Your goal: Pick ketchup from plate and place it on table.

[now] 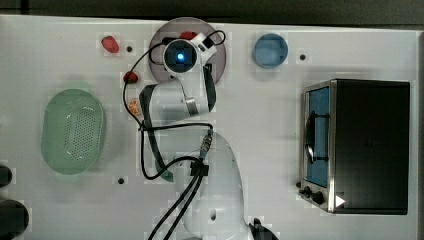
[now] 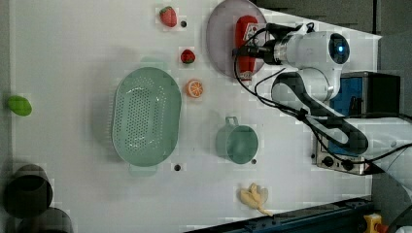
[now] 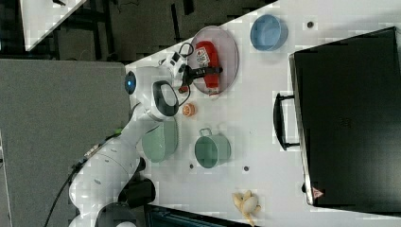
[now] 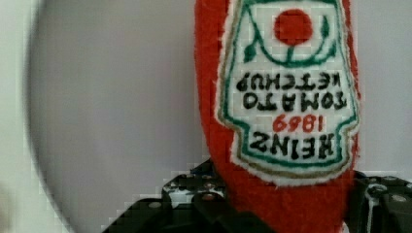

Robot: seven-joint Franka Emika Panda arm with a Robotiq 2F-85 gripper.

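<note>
In the left view the scene runs from a green fruit [image 2: 19, 105] at the counter's [image 2: 73, 58] far edge, well away from the pincer, past the green perforated basket [image 2: 145, 114], then two strawberries [image 2: 168, 16] and an orange slice [image 2: 195, 88] lying nearer to it. Next comes the pale plate [image 2: 219, 39], with the ketchup [image 2: 246, 34] lying flat on it, its white cap toward the plate's lower rim in the left view. The pincer [image 2: 245, 51] reaches across the bottle's narrower half from the left view's right, one finger on each side of the red body. The wrist view confirms this placing: the ketchup's label [image 4: 289, 87] fills the frame (its lettering reads upside down there), and the dark fingers [image 4: 204, 204] flank the bottle's body with the plate's grey surface behind. The fingers already press the bottle. The bottle rests on the plate, not lifted. Below the pincer in the left view sit a green pot [image 2: 239, 142] and a banana [image 2: 254, 196], and to its right a toaster oven [image 2: 354, 97].
</note>
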